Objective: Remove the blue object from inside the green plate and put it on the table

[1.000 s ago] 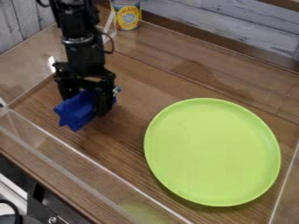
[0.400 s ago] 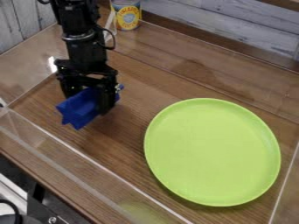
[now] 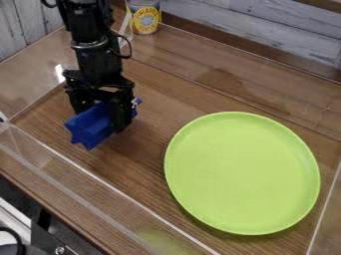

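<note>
The tool (image 3: 98, 108) is directly over the blue block (image 3: 90, 126), and it grasps it. The block is held just above the surface (image 3: 200, 85), well apart from the green plate (image 3: 242, 171), on its left.

Blue object (image 3: 90, 126) held above table (image 3: 200, 85), left of green plate (image 3: 242, 172).

Black jointed arm (image 3: 88, 40), black boxy pincer (image 3: 102, 108)
</note>
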